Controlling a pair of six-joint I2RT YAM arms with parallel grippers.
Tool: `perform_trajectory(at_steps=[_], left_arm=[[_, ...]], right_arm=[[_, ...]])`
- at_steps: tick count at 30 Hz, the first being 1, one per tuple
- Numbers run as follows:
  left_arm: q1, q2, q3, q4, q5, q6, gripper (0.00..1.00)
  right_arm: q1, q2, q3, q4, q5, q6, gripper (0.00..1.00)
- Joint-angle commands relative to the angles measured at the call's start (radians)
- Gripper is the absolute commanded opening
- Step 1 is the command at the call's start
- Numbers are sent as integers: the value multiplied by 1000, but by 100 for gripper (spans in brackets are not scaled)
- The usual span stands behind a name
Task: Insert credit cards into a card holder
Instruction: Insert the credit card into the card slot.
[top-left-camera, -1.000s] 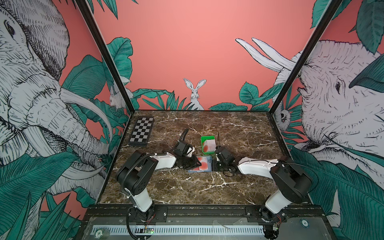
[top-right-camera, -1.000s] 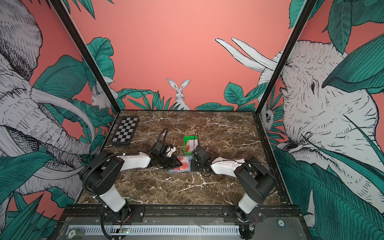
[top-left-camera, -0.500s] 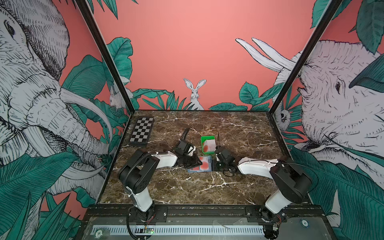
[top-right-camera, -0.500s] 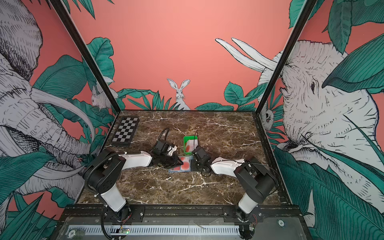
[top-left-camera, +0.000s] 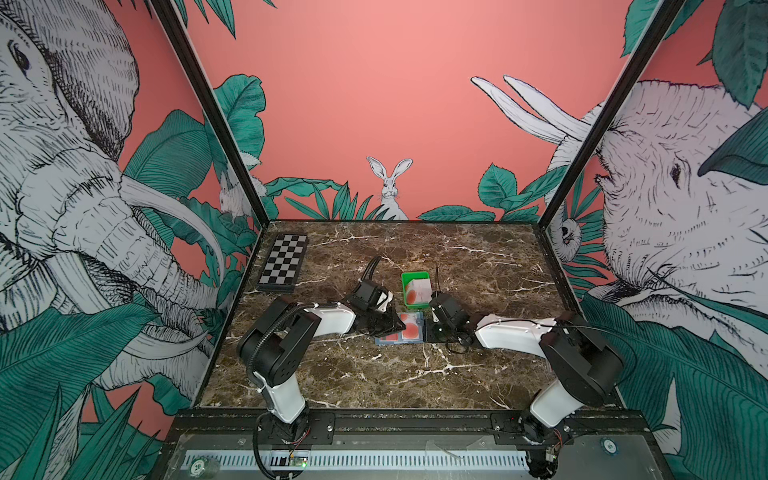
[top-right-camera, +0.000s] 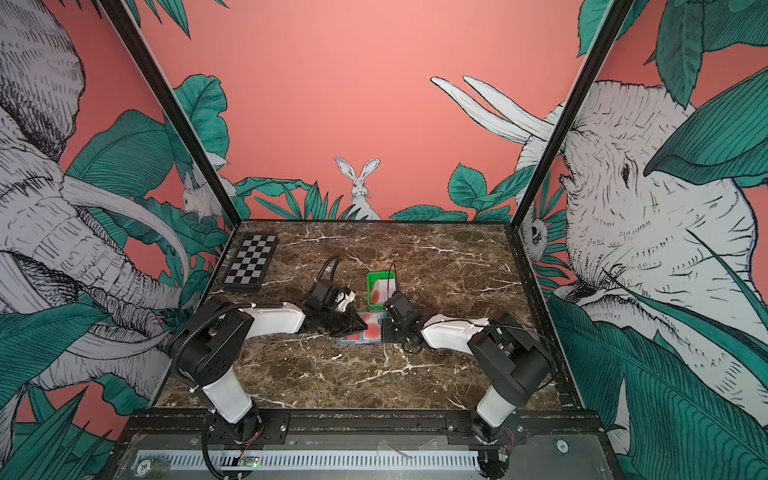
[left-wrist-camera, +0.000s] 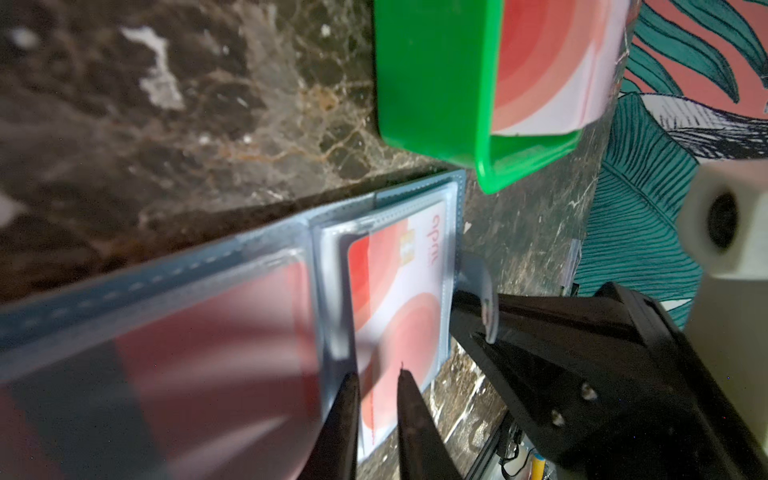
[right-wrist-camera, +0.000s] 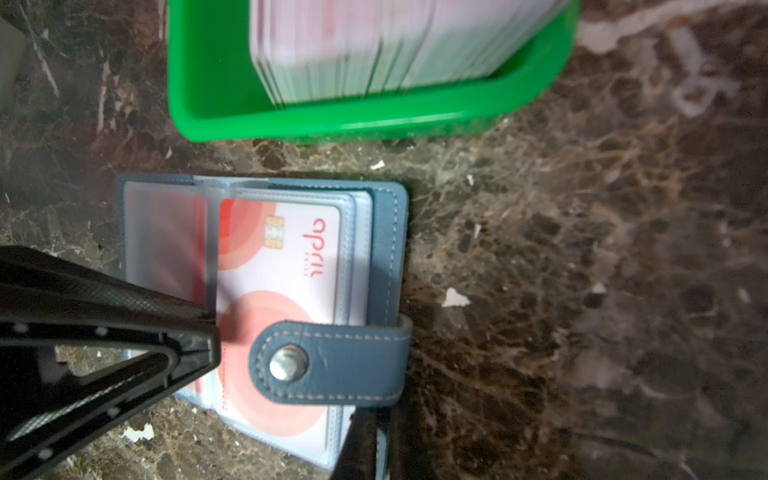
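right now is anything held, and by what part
Right gripper pinches the card holder by its outer cover edge, beside the snap tab. Left gripper's tips sit at a credit card's edge; grip unclear.

Slate-blue card holder (right-wrist-camera: 390, 249) open on surface (right-wrist-camera: 582, 249), snap tab (right-wrist-camera: 332, 361) folded inward. One credit card (right-wrist-camera: 282, 257) in clear sleeve (right-wrist-camera: 348, 257); other cards (right-wrist-camera: 374, 45) stacked in green tray (right-wrist-camera: 332, 120)

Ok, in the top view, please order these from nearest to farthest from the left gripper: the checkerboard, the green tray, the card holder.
1. card holder, right at the left gripper, mid-table.
2. green tray, just behind the holder.
3. checkerboard, far off, at the back left.
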Motion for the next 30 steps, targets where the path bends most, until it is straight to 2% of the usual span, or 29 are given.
perform_trajectory(at_steps=[1, 15, 30], left_arm=[[-5, -16, 9, -25, -14, 12, 19], [-5, -44, -1, -85, -51, 34, 10], [-6, -15, 5, -103, -58, 55, 8]], right_arm=[[1, 22, -18, -8, 7, -8, 9], [0, -8, -19, -18, 11, -6, 10], [0, -90, -14, 1, -25, 4, 17]])
